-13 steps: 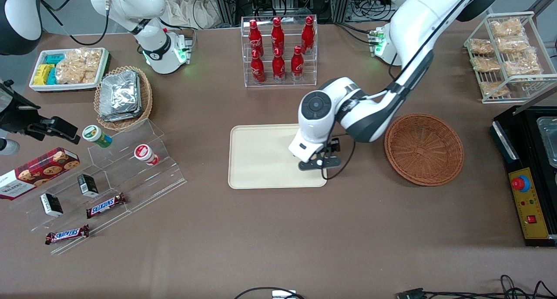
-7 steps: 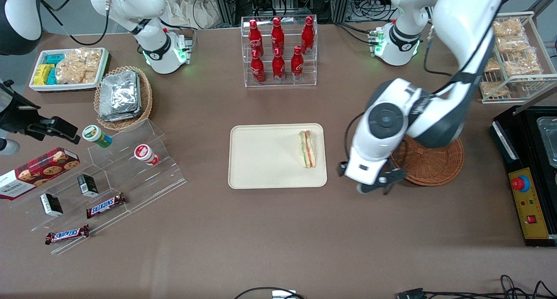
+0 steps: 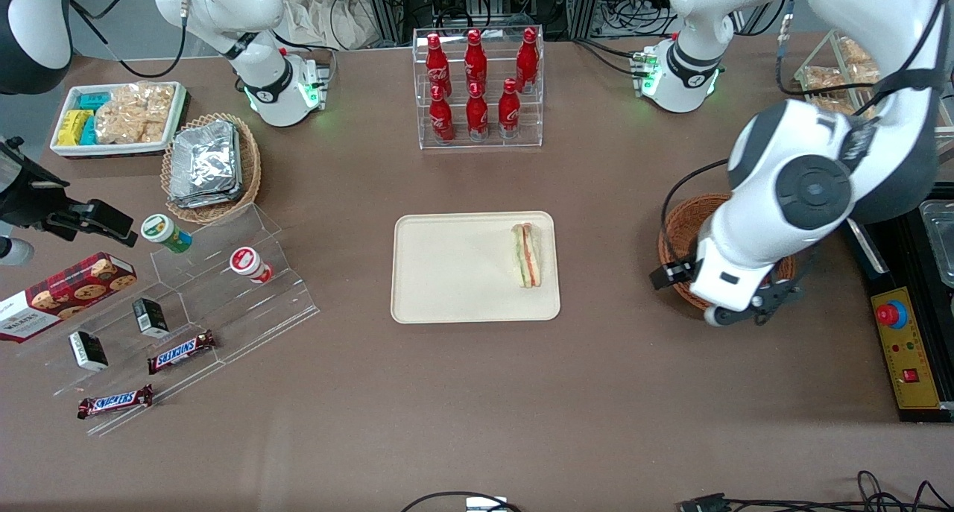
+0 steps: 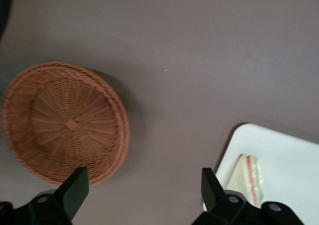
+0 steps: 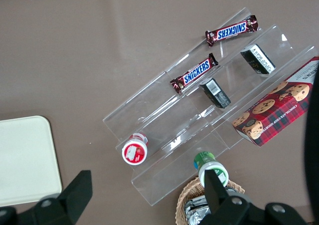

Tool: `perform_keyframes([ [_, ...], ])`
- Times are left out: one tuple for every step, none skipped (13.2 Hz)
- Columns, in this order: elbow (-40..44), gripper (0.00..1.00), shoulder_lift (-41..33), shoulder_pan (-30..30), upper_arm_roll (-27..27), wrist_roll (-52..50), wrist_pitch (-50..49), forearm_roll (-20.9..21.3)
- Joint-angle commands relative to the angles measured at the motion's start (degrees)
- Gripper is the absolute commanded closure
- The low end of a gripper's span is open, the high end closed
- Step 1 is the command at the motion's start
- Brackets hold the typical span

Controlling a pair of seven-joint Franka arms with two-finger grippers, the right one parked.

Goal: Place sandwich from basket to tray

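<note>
The brown bench (image 3: 477,393) carried everything, and the left arm (image 3: 812,191) reached out high over the working arm's end of it. The cream tray (image 3: 455,273) lay flat near the middle of the bench, while the round reddish-brown basket (image 4: 65,120) sat well apart from it toward the working arm's end, with nothing inside it in the wrist view. The hand (image 3: 745,314) hung above the basket's rim nearest the front camera, its two fingers spread wide and holding nothing. The sandwich (image 3: 527,255) lay on the tray, close to the tray edge that faces the basket, its long axis running along that short edge, toward and away from the front camera. From the hand, the sandwich lay off sideways toward the parked arm's end, with bare bench between. Judged from this, the placing looked done; any further move would likely need only to clear the arm away.
</note>
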Motion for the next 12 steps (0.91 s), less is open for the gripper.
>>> perform_keyframes([
  [-1.1, 0.0, -4.8, 4.0, 0.2, 8.7, -2.5, -3.8],
  [-1.2, 0.0, -6.3, 3.9, 1.9, 11.8, -3.9, -4.4],
  [-1.2, 0.0, -8.0, 2.8, 5.2, 15.5, -5.5, -5.2],
  [-1.5, 0.0, -10.2, 1.3, 8.7, 20.5, -5.9, -7.8],
  [-1.9, 0.0, -12.2, -0.3, 13.7, 26.5, -6.1, -10.7],
  [-2.1, 0.0, -13.8, -2.9, 17.9, 30.5, -6.9, -12.0],
  [-2.3, 0.0, -15.1, -5.1, 21.6, 32.6, -8.3, -12.1],
  [-2.5, 0.0, -16.5, -6.8, 24.1, 34.2, -8.8, -12.0],
  [-3.1, 0.0, -18.0, -7.6, 25.6, 35.9, -9.0, -12.0],
  [-4.2, 0.0, -20.0, -7.7, 26.5, 37.9, -9.0, -12.0],
  [-4.8, 0.0, -21.4, -7.7, 26.7, 40.1, -9.0, -12.0],
  [-4.8, 0.0, -22.2, -7.7, 26.7, 41.5, -9.0, -11.7],
])
